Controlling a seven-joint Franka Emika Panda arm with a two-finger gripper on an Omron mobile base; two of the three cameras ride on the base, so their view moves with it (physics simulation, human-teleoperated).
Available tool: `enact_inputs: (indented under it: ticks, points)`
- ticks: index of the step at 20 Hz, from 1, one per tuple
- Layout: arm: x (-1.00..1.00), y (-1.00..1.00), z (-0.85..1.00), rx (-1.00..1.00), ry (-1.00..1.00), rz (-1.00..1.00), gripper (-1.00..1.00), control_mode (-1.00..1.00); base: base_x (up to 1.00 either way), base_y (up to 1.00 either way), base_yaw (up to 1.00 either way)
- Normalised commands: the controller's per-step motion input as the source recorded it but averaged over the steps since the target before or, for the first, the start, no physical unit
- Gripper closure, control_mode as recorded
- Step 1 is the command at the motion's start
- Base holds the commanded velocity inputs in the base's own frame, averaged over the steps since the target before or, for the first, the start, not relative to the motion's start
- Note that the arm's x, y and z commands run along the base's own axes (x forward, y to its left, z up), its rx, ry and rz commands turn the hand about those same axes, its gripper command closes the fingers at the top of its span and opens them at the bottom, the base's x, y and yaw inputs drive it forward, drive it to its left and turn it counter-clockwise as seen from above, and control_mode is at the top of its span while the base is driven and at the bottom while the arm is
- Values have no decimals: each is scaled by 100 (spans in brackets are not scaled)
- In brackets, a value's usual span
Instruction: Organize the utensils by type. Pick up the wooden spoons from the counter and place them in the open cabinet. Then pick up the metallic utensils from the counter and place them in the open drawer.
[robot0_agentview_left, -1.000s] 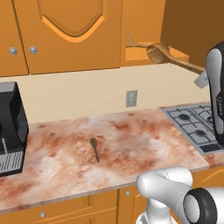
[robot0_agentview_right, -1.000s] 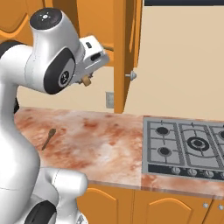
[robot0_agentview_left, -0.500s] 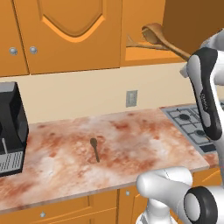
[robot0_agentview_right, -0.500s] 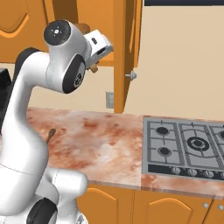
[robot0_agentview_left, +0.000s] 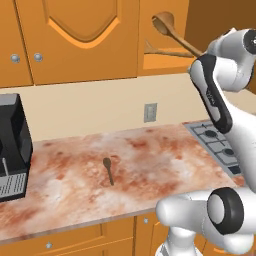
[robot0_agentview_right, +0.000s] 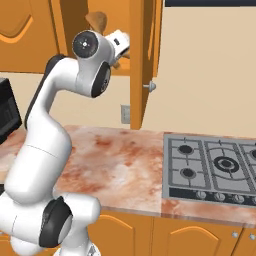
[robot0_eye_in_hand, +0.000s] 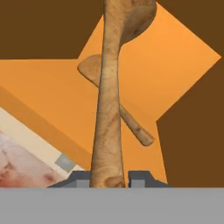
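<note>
Two wooden spoons seen at cabinet (robot0_agentview_left: 165, 60). Held spoon (robot0_eye_in_hand: 107, 113) clamped by handle between pincer (robot0_eye_in_hand: 109, 180) fingers, jaws narrow on it; bowl raised inside cabinet opening, above shelf (robot0_eye_in_hand: 57, 100). Second spoon (robot0_eye_in_hand: 131, 122) lying flat on shelf, crossing behind held one in hand view; whether touching, cannot tell. From left base view: held spoon's bowl up near top of opening, handle slanting down right toward arm; second spoon low on shelf edge. From right base view: bowl visible above wrist, beside open cabinet door (robot0_agentview_right: 145, 60). One metal spoon (robot0_agentview_left: 108, 170) on desk (robot0_agentview_left: 75, 185), mid-surface, bowl toward wall, handle toward front edge, well apart from coffee machine (robot0_agentview_left: 12, 145) at left. Hob (robot0_agentview_right: 215, 165) at right end of desk. Wall socket (robot0_agentview_left: 149, 112) above metal spoon.
</note>
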Motion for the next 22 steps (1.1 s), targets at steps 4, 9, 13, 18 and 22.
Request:
enact_inputs:
  ticks: [4,9,13,18,22]
  points:
    - [97,0,10,0,-1,10,100,-100,0,0,0]
    - [81,0,35,0,13,10,100,-100,0,0,0]
    - [66,0,10,0,8,5,100,-100,0,0,0]
    - [66,0,0,-2,4,1,100,-100,0,0,0]
    - [63,0,0,-4,6,1,100,-100,0,0,0]
